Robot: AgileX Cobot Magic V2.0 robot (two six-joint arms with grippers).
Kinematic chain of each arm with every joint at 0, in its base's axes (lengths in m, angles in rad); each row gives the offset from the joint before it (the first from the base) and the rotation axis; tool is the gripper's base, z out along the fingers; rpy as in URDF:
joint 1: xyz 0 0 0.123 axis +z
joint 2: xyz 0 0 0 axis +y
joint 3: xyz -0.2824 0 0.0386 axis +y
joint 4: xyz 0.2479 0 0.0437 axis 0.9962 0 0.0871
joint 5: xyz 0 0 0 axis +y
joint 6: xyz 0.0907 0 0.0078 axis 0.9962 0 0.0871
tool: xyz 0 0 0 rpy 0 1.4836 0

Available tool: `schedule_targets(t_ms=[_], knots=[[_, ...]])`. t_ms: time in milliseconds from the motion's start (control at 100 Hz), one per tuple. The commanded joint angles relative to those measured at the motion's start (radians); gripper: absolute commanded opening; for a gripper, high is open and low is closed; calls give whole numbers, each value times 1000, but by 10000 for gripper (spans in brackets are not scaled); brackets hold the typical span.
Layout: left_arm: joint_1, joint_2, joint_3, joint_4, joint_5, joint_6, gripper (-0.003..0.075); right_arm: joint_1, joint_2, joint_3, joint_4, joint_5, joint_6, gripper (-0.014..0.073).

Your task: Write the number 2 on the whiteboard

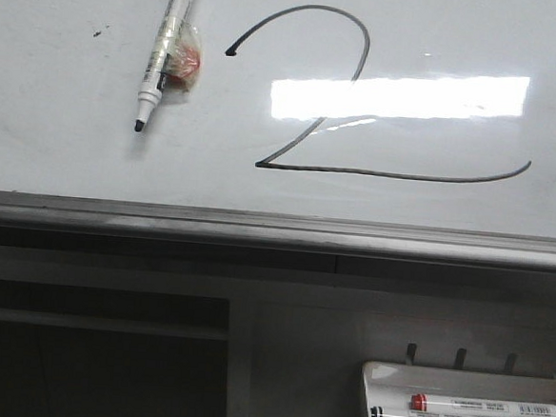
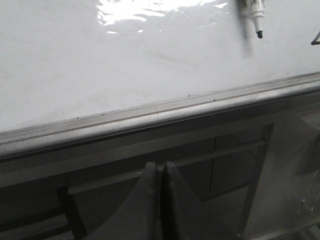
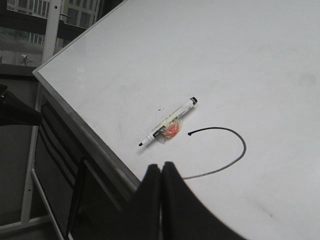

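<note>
- The left gripper [image 2: 160,172] has its 2 fingers pressed together on nothing, held below the grey edge rail [image 2: 150,117] of the whiteboard [image 2: 125,65], off the board.
- The right gripper [image 3: 161,175] is likewise clenched and empty, hovering by the same rail with the number 2 [image 3: 227,150] just beyond its fingertips.
- The number 2 [image 1: 361,109] is drawn on the whiteboard [image 1: 62,155] beyond the rail.
- An uncapped marker [image 1: 164,57] lies just left of the number 2, its tip toward the rail.

An uncapped marker [image 1: 165,56] lies flat with orange-red tape around it — more markers [image 1: 486,408] fill a white tray [image 1: 381,373].
</note>
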Motion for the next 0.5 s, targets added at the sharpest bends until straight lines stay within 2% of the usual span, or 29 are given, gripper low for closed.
schedule_targets(t_ms=[0,70,100,150,210,270,340,410,490], knots=[[2,-26,9,-5,-67,-10,-20,-6,9,15,4,-118,-1,-78],[2,-26,9,-5,-67,-10,-20,-8,9,55,-19,-190,15,-78],[2,-26,9,-5,-67,-10,-20,-10,13,77,-74,-234,55,-78],[2,-26,9,-5,-67,-10,-20,-32,21,108,-187,-290,183,-78],[2,-26,9,-5,-67,-10,-20,-74,33,144,-304,-327,400,-78],[2,-26,9,-5,-67,-10,-20,-149,41,180,-402,-314,607,-78],[2,-26,9,-5,-67,-10,-20,-251,45,227,-482,-305,777,-78],[2,-26,9,-5,-67,-10,-20,-354,45,268,-539,-305,868,-78],[2,-26,9,-5,-67,-10,-20,-448,45,300,-558,-300,884,-78]])
